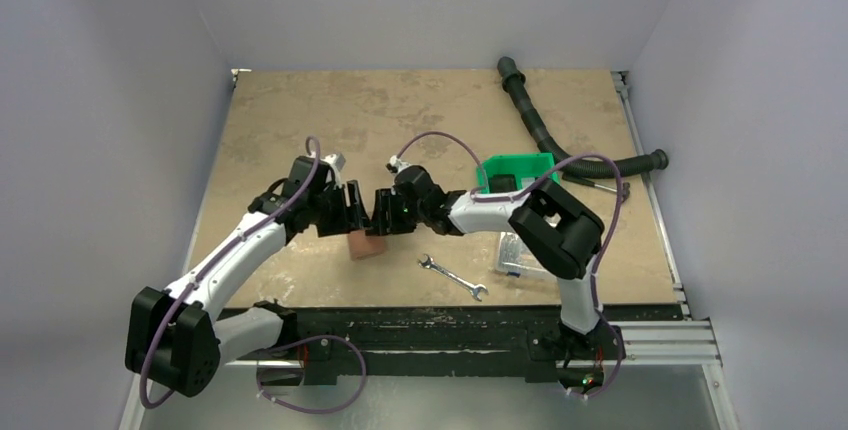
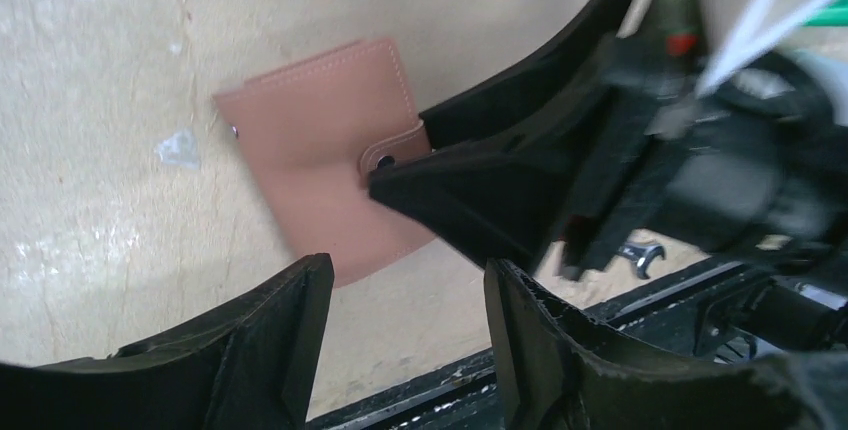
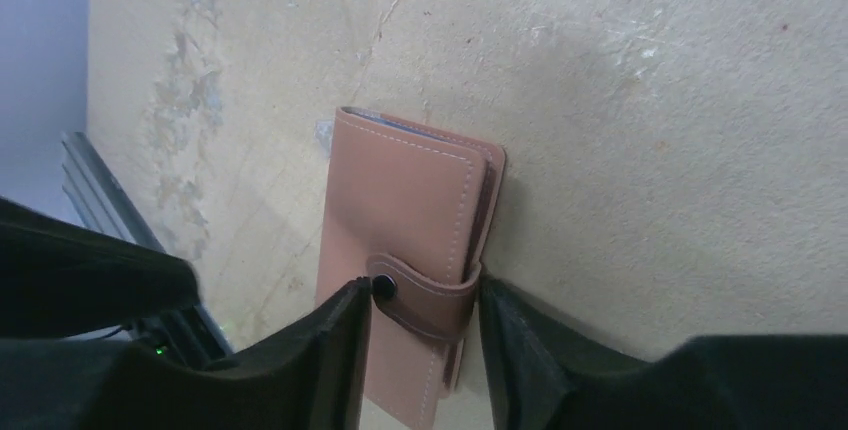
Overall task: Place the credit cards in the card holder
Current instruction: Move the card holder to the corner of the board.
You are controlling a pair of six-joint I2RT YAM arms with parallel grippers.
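Note:
The card holder point(image 1: 367, 246) point(image 2: 320, 150) point(image 3: 400, 200) lies folded shut on the tan table, its strap snapped across the cover. My right gripper point(image 1: 384, 216) point(image 3: 422, 295) reaches down onto it. One finger is by the snap end of the strap and the other by the wallet's open edge, so the jaws straddle the strap. In the left wrist view those right fingers point(image 2: 480, 200) cover the wallet's right side. My left gripper point(image 1: 350, 210) point(image 2: 405, 270) hovers just left of the wallet, open, with nothing between its fingers. The credit cards are hidden.
A green bin point(image 1: 515, 172) stands behind the right arm, and a clear plastic box point(image 1: 512, 250) lies under its elbow. A wrench point(image 1: 453, 277) point(image 2: 640, 255) lies near the front edge. A black corrugated hose point(image 1: 540, 130) curls at the back right.

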